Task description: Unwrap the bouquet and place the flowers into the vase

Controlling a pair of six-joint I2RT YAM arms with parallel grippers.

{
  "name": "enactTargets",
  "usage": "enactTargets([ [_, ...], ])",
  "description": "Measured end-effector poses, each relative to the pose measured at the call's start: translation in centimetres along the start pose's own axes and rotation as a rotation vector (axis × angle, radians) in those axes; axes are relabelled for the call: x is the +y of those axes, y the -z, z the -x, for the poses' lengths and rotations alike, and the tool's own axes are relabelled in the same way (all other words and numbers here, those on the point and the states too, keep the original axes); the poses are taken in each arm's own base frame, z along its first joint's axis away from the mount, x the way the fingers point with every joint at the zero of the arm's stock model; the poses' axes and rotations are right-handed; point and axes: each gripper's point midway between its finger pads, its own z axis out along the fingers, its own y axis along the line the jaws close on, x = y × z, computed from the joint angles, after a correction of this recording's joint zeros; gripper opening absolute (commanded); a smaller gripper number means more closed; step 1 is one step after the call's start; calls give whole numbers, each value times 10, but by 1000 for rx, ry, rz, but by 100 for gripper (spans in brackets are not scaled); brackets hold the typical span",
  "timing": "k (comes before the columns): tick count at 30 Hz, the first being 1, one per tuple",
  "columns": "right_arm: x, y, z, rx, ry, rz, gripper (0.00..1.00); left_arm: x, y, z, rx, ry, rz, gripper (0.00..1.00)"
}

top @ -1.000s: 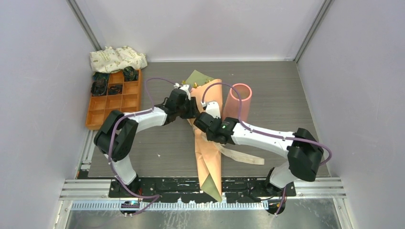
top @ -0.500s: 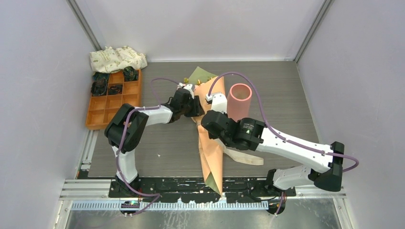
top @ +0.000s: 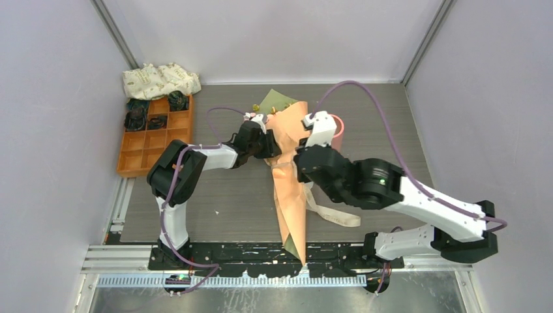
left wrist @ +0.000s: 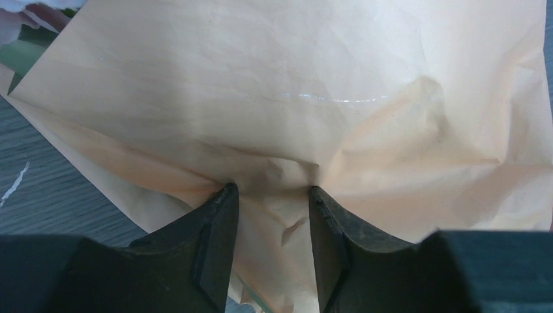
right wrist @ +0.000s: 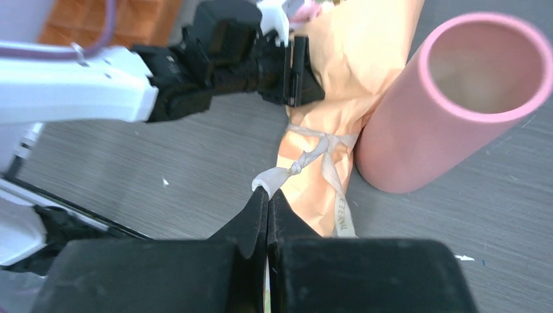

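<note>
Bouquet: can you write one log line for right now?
left gripper: pinching bouquet paper | right gripper: shut on ribbon end | vase: beside bouquet

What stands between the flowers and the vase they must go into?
The orange paper wrap encloses them, tied shut by the beige ribbon, whose end the right end effector pinches. The vase stands beside the wrap, its mouth unblocked.

The right hand [right wrist: 266, 194], pinching the beige ribbon [right wrist: 312, 153], has lifted from the bouquet [top: 290, 195] middle and moved back toward the vase [right wrist: 450, 111], now hiding most of it from above. The right arm [top: 424, 202] has stretched out rightward, and the left arm [top: 195, 156] elbow has shifted inward.
</note>
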Motion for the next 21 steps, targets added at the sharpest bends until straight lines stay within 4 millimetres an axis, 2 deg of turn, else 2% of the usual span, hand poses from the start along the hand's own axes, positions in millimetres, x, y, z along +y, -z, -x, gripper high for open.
enactTargets([
  [3, -8, 24, 26, -69, -39, 25, 1, 0, -1, 1, -3, 0, -2, 44],
  [5, -18, 34, 35, -97, -55, 21, 1, 0, -1, 1, -3, 0, -2, 44],
  [10, -39, 45, 35, -109, -52, -20, 1, -1, 11, 2, 10, -6, 13, 46],
  [13, -48, 46, 28, -106, -63, -42, 1, -5, 37, 3, 30, -24, 30, 50],
  [15, -58, 46, 17, -93, -64, -61, 1, -13, 58, 11, 19, -45, 20, 56],
  [18, -71, 48, 4, -77, -72, -83, 1, -35, 95, 33, -37, -87, -31, 66],
  [21, -79, 48, -7, -64, -79, -99, 1, -61, 132, 50, -97, -138, -122, 69],
])
